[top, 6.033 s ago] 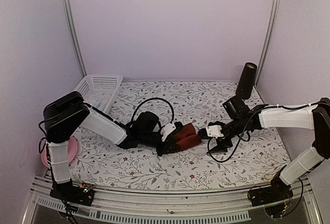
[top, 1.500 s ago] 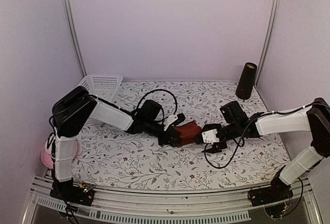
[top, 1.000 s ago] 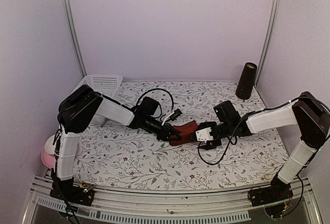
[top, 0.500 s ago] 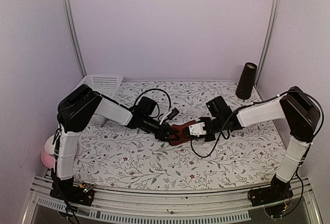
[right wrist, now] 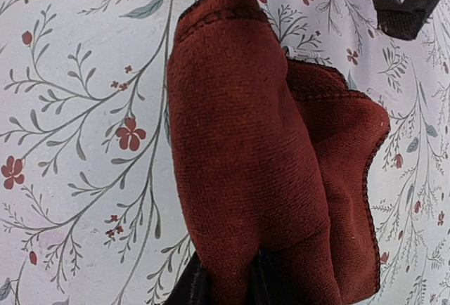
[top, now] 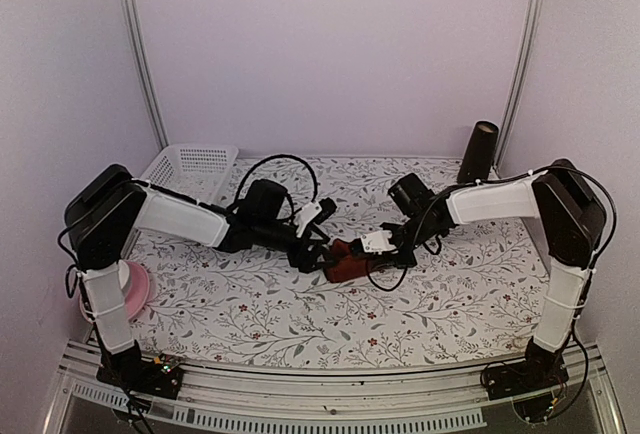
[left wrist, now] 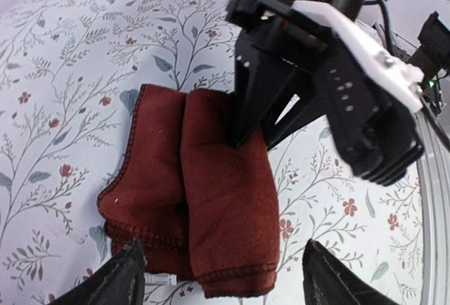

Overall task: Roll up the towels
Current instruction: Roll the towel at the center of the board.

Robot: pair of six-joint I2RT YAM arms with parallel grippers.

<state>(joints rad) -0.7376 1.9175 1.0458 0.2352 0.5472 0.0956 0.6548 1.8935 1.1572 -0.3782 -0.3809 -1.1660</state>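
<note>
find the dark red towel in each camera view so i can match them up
Top external: dark red towel mid-table, just left of the right gripper.
Left wrist: towel centre frame, doubled over.
Right wrist: towel fills the centre.
Shared landmark: the right gripper pinching the towel, above it in left wrist, at the bottom edge in right wrist.

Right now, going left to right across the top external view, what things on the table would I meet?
Pink round object → white basket → maroon towel → dark cylinder.
</note>
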